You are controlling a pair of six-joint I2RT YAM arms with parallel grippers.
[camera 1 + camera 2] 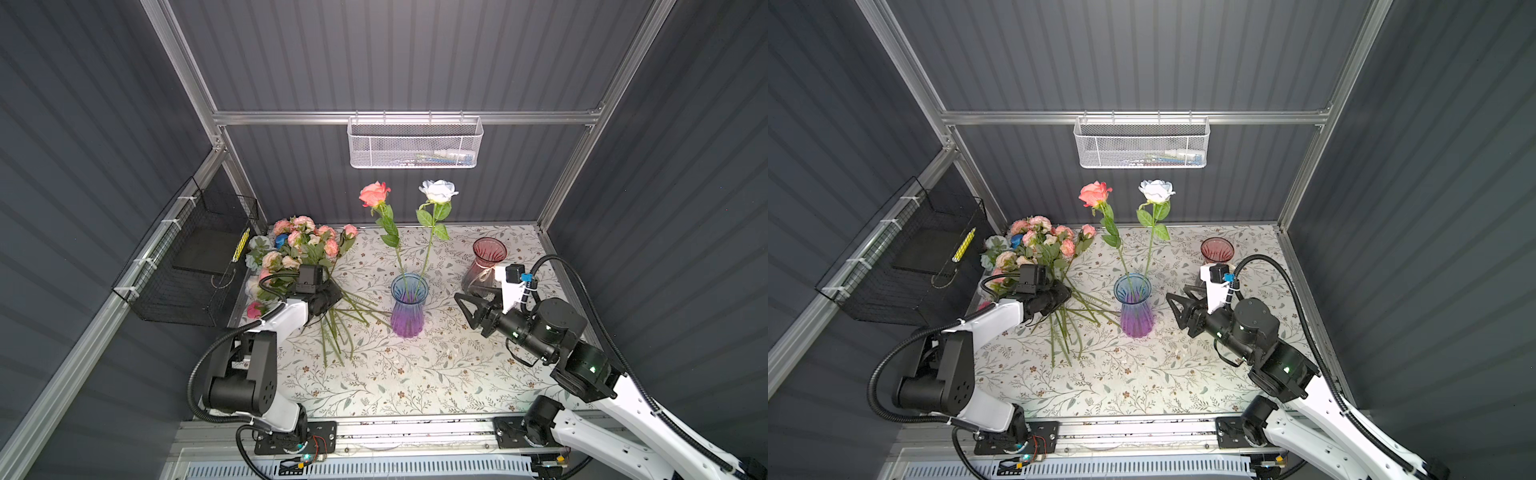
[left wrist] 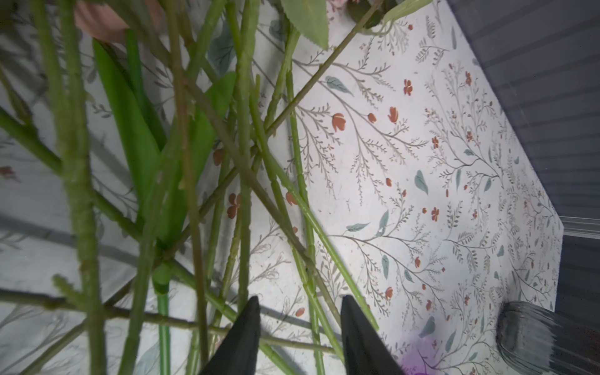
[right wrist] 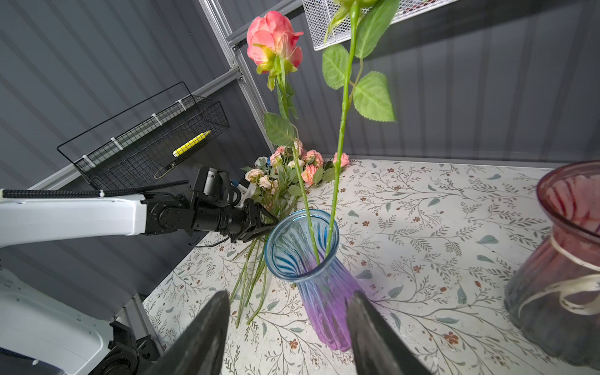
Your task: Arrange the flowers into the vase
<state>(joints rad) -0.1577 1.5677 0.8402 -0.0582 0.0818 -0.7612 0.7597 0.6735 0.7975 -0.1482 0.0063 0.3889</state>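
Note:
A ribbed glass vase, blue at the rim and purple below, stands mid-table. Two flowers stand upright in it: a coral rose and a white rose. Several more flowers lie heaped at the back left, their green stems fanned toward the vase. My left gripper is low over those stems, open, with two or three stems running loose between its fingers. My right gripper hangs open and empty to the right of the vase.
A dark red glass vase stands at the back right, just behind the right gripper. A white mesh basket hangs on the back rail. A black wire basket with a yellow marker hangs on the left wall.

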